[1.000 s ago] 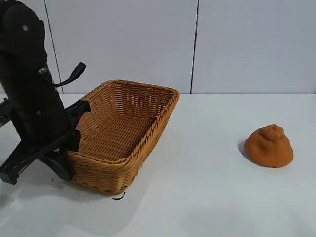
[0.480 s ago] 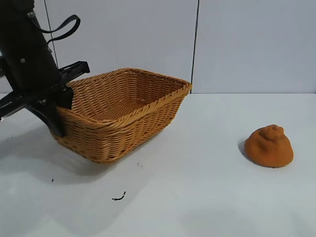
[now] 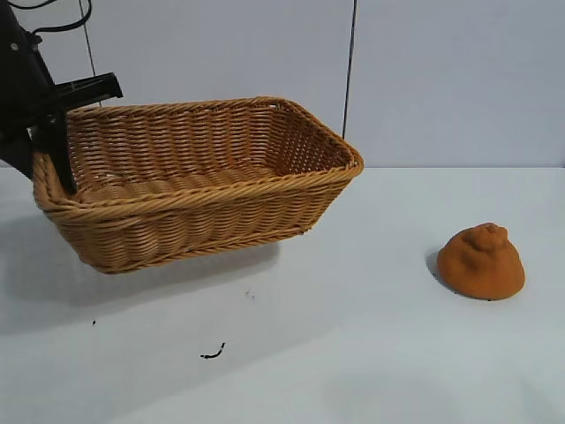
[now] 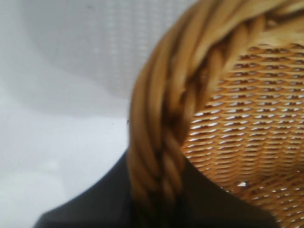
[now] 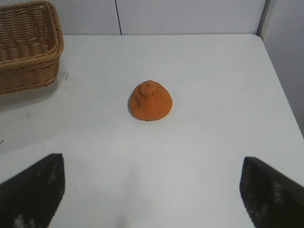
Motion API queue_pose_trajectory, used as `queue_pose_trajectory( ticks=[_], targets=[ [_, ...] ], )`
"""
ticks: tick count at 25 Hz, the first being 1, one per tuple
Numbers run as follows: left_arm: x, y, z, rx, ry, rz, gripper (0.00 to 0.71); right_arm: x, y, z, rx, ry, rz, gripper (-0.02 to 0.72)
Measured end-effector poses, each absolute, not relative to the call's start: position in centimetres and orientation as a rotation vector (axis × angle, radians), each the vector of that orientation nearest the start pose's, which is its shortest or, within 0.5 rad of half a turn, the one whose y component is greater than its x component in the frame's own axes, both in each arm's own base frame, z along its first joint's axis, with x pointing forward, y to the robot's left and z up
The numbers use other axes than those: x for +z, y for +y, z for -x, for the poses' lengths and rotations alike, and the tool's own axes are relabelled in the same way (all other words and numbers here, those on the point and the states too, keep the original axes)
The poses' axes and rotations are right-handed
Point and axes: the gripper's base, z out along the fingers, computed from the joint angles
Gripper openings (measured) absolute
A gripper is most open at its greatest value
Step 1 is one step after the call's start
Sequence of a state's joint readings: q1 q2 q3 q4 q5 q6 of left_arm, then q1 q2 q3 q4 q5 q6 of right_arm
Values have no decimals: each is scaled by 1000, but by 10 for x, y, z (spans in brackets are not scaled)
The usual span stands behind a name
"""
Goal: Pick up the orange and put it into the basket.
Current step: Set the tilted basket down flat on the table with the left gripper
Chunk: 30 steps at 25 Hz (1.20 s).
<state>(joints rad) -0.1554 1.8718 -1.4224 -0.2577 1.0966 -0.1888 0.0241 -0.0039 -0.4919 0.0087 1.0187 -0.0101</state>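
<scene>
The tan wicker basket (image 3: 199, 181) hangs tilted above the white table at the left, held by its braided rim. My left gripper (image 3: 55, 141) is shut on that rim (image 4: 156, 156) at the basket's left end. The orange (image 3: 481, 261), a matte orange-brown dome with a knobby peak, sits on the table at the right, well apart from the basket. In the right wrist view the orange (image 5: 150, 100) lies ahead of my right gripper (image 5: 152, 190), which is open, empty and some way short of it. The right gripper does not show in the exterior view.
The white table (image 3: 353, 353) carries a small dark scrap (image 3: 212, 354) in front of the basket. A grey panelled wall (image 3: 441, 79) stands behind. The basket's corner (image 5: 28, 45) shows in the right wrist view. The table's edge (image 5: 280, 90) runs beyond the orange.
My left gripper has lifted the basket off the table and swung it up and to the left, so that it now hangs more level. The orange has not moved.
</scene>
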Motion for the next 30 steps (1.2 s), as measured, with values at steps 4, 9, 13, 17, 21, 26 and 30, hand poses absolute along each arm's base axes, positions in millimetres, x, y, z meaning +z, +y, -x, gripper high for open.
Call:
queue_pose_trajectory(
  ticks=[4,9,13,17,21,26,30],
  targets=[
    [222,-83,-372,-416,3099,101,91,278,1,3,19,2006,35,694],
    [213,-93,-395,-434,3102,40,91,278,1,3,19,2006,35,694],
    [193,-95,-407,-434,3108,40,91,278,1,3,19,2006,35,694],
    [164,-95,-412,-424,3160,-2,91,278,1,3,19,2006,35,694],
    [144,-96,-416,-419,3180,6,91,278,1,3,20,2006,35,694],
    [136,-97,-417,-422,3185,15,91,278,1,3,20,2007,35,694],
    [136,-98,-418,-439,3173,24,194,278,1,3,20,2007,35,694]
  ],
)
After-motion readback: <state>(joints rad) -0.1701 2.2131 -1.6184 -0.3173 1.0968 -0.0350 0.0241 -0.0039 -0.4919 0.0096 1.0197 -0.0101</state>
